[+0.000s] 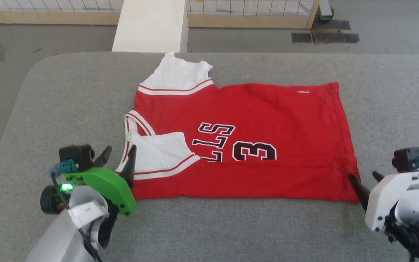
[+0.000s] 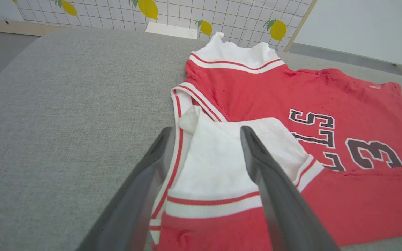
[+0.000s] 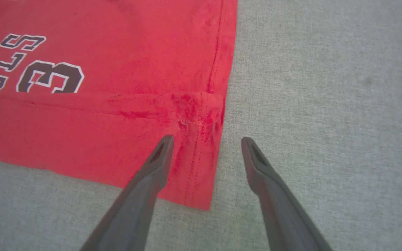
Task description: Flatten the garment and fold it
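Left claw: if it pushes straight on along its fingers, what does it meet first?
Most likely the white, red-trimmed short sleeve folded onto the red jersey shirt; the open left claw points right at it. Height above the cloth is unclear, so the exact contact spot is uncertain.

1. Head view: high, looking down over the whole table [image 1: 231,225] and jersey [image 1: 267,105].
2. Left wrist view: low, close, facing the white sleeve [image 2: 218,164].
3. Right wrist view: close above the hem corner [image 3: 201,174]; all 3 share the printed number [image 1: 254,151].
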### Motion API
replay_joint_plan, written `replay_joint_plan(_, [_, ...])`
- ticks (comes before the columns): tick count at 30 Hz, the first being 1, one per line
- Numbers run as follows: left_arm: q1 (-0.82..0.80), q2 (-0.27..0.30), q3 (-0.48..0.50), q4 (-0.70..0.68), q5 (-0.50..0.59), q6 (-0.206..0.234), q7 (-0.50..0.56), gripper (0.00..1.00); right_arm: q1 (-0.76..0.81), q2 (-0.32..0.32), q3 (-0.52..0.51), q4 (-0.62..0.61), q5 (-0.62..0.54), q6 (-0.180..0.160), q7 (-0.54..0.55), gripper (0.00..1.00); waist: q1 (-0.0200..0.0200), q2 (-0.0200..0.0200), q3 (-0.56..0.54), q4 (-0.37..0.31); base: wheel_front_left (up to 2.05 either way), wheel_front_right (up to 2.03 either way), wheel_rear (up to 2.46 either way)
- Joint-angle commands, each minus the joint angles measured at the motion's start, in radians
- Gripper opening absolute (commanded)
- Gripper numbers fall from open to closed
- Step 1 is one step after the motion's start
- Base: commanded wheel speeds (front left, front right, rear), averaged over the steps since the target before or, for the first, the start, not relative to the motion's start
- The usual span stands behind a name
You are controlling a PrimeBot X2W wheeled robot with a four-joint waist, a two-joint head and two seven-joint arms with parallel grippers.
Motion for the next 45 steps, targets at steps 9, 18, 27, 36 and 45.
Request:
replay_joint_plan(9, [0.114,0.037,-0.046,-0.113,0.017,0.125,0.141,1.0,0.121,0.197,-0.141,-0.197,-0.173,-0.002,0.196,1.0,0.0,0.0013,-0.008,0.006,0.0,0.0,0.0])
replay_joint_plan(18, [0.106,0.088,-0.068,-0.12,0.061,0.225,0.259,1.0,0.156,0.239,-0.157,-0.303,-0.191,-0.002,0.254,1.0,0.0,0.0013,0.047,-0.014,0.0,0.0,0.0])
replay_joint_plan(27, [0.087,0.088,-0.091,-0.119,0.044,0.23,0.349,1.0,0.149,0.245,-0.155,-0.327,-0.194,-0.002,0.256,1.0,0.0,0.0013,0.095,-0.031,0.0,0.0,0.0])
replay_joint_plan(36, [0.085,0.08,-0.108,-0.106,0.001,0.185,0.398,0.0,0.129,0.246,-0.166,-0.321,-0.226,-0.002,0.253,1.0,0.0,0.0013,0.093,-0.028,0.0,0.0,0.0])
replay_joint_plan(45, [0.098,0.098,-0.11,-0.204,0.027,0.205,0.37,0.0,0.071,0.246,-0.186,-0.235,-0.263,-0.002,0.286,1.0,0.0,0.0013,0.065,0.003,0.0,0.0,0.0])
